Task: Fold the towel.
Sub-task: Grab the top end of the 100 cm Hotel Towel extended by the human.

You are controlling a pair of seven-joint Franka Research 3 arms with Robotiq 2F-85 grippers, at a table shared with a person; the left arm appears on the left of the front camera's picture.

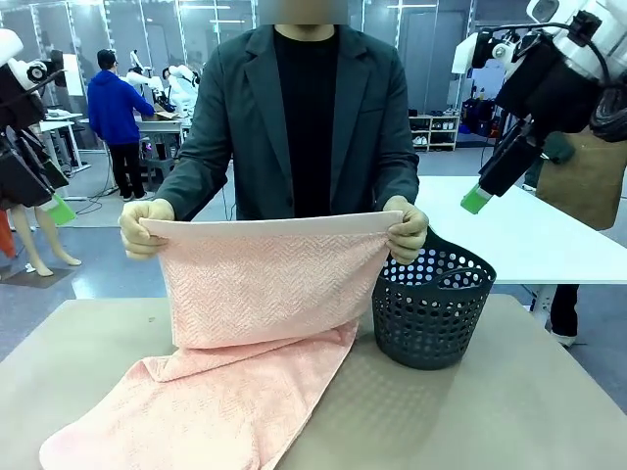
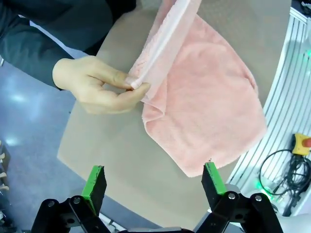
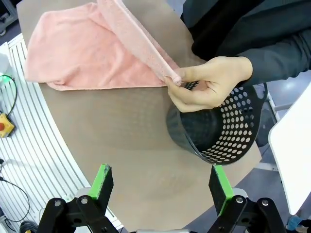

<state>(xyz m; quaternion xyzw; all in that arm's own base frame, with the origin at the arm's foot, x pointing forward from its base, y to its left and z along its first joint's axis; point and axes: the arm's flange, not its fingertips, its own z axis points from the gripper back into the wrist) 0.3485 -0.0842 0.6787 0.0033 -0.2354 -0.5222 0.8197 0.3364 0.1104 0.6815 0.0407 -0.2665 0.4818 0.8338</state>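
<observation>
The pale pink towel [image 1: 265, 284] is held up by its smooth short edge between the person's two hands [image 1: 147, 230], stretched flat facing me. Its lower part drapes down and lies bunched on the tan table [image 1: 490, 411] toward the front left. My left gripper [image 1: 57, 209] hangs high at the left edge, well clear of the cloth. In the left wrist view the left gripper [image 2: 154, 182] is open above the towel [image 2: 209, 107] and one pinching hand [image 2: 95, 85]. My right gripper [image 1: 478, 199] hovers at the upper right. The right wrist view has the right gripper [image 3: 162, 184] open over bare table.
A dark perforated basket [image 1: 431, 308] stands on the table's right half, close under the person's hand [image 3: 209, 82]. A white table [image 1: 529, 235] sits behind it. A yellow box with a red button [image 2: 302, 143] lies beyond the table's near edge.
</observation>
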